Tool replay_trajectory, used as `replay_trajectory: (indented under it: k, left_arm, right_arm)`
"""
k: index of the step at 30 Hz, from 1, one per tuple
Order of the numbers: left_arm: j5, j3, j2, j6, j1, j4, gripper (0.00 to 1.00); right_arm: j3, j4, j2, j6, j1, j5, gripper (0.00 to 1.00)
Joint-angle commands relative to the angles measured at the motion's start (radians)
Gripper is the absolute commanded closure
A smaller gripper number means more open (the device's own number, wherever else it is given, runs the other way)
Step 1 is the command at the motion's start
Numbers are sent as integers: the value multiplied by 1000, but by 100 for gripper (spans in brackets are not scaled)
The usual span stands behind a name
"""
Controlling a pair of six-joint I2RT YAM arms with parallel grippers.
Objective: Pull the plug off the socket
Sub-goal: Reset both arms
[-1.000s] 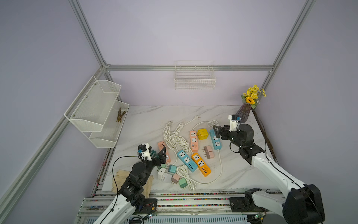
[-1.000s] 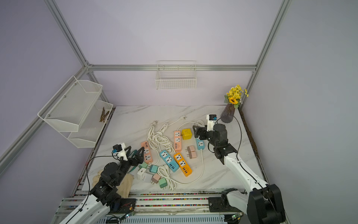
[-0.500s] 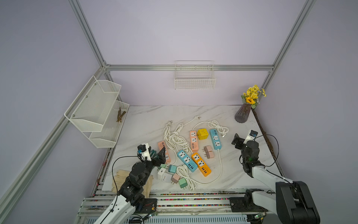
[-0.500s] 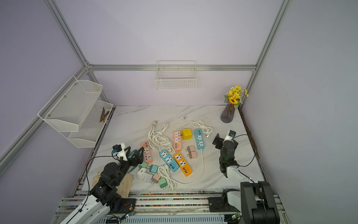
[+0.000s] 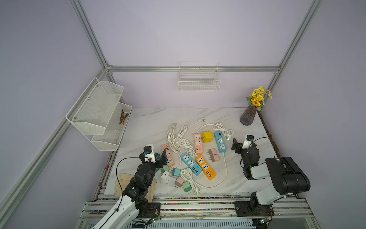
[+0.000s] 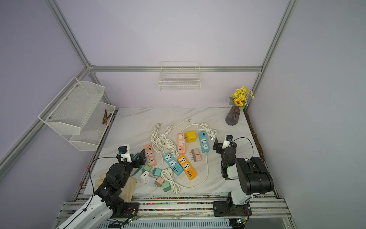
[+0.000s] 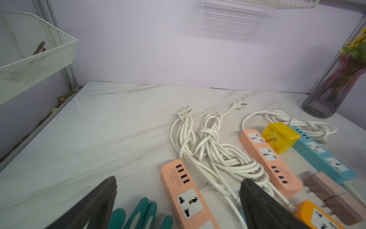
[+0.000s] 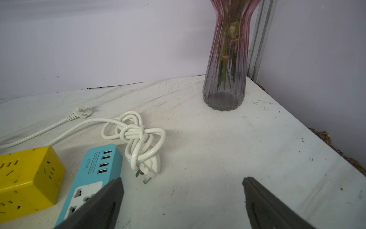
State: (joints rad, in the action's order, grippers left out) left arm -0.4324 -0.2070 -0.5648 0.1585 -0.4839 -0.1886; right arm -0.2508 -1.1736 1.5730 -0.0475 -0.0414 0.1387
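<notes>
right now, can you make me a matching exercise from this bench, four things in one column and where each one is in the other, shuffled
Things
1. yellow cube socket
2. vase
3. teal glove
4. wire basket

Places
A. hung on the back wall
B. far right corner of the table
C. between a peach power strip and a light blue power strip
D. on the table, just under the left gripper

Pairs: 1-C, 2-B, 3-D, 4-A
</notes>
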Motion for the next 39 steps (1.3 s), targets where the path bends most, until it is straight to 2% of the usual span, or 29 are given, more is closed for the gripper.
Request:
replay_trajectory:
  k: [1,3,6,9,10,12,13,14,17,18,30,36,39]
  left_arm:
    - [-147,-69,-121,-203,38,-167,0]
    - [-150,-78,-249,-254,104,-262,0]
    - [-55,-99,-498,-264,250,-401,0]
    - [95,-153,-772,-196,397,-546,0]
    - [120,-182,-829,-210,409,-579,0]
    - [274,-221,-911,-156,480,-561,0]
    - [326,-194,-991,-134,521,-673,0]
    - [356,-124,-1032,-141,530,-888,0]
    - [359,-192,-970,-123,538,-665,0]
    - [385,-197,-983,-147,537,-665,0]
    - [386,-185,-989,-149,535,-703,0]
    - [386,-184,-989,-150,535,-701,1]
    - [386,-184,-989,-149,535,-702,0]
  right_arm:
    - [-40,5,-2,16,-6,0,1]
    - [-37,0,-2,18,-6,1,1]
    - [-36,-1,-2,19,-6,0,1]
    - [-36,-1,-2,18,-6,1,1]
    - [-36,-1,-2,18,-6,0,1]
    - [-36,-1,-2,17,-6,0,1]
    - [-36,-2,-2,17,-5,0,0]
    - [-36,0,-3,19,-6,0,0]
    - [-36,-2,-3,20,-5,0,1]
    - [-35,-1,-3,19,-5,0,1]
    - [-23,-23,-7,17,-6,8,0]
    - [147,-372,22,-5,-5,70,1]
    - [178,-469,51,0,-8,57,0]
